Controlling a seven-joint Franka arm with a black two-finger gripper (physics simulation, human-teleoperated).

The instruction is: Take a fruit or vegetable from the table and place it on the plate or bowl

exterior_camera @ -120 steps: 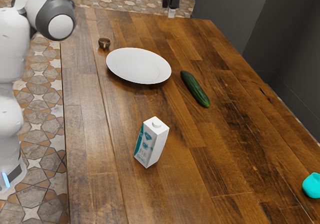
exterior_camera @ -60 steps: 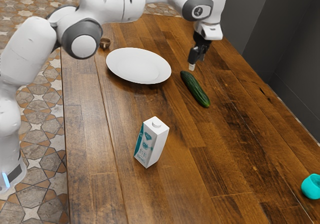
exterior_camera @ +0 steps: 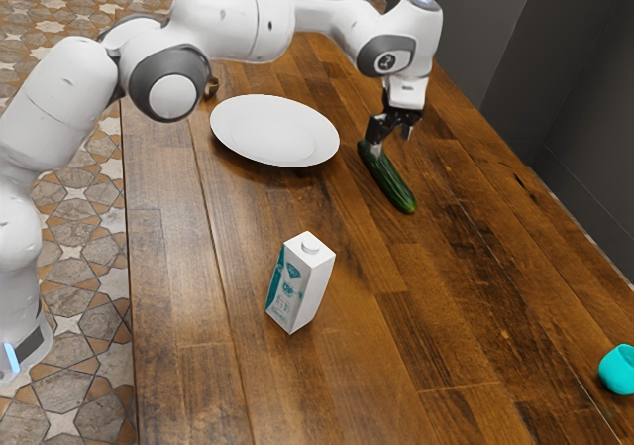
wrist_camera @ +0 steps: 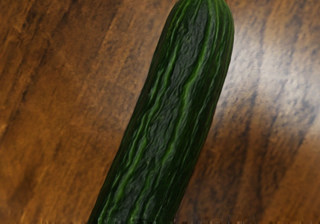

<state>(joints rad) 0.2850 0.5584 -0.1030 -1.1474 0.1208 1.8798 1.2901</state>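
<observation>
Early yet. Exterior view: cucumber (exterior_camera: pixel 388 177) lies flat on the table (exterior_camera: pixel 475 296), just beside the white plate (exterior_camera: pixel 274 130) on the exterior view's right, apart from its rim. Plate bare. Nothing lifted, nothing delivered; the grasp, the lift, the carry across to the plate and the release all remain, as I judge it. Claw (exterior_camera: pixel 389 140) hangs over the cucumber's end nearest the plate, its two black fingers spread apart, one to each side of that end. Open, holding nothing. Whether the fingertips touch the skin or the wood I cannot tell. Milk carton (exterior_camera: pixel 299 282) stands upright nearer the camera, well apart from the work; a teal object (exterior_camera: pixel 618 368) sits at the exterior view's right edge, cut off by the frame.

Wrist view: cucumber (wrist_camera: pixel 175 119) directly under the hand, dark green with paler ribbing, one rounded end in sight, resting on the brown planks of the table (wrist_camera: pixel 60 84). Looks roughly centred beneath the hand, so closing should catch it across its width; my judgement only.
</observation>
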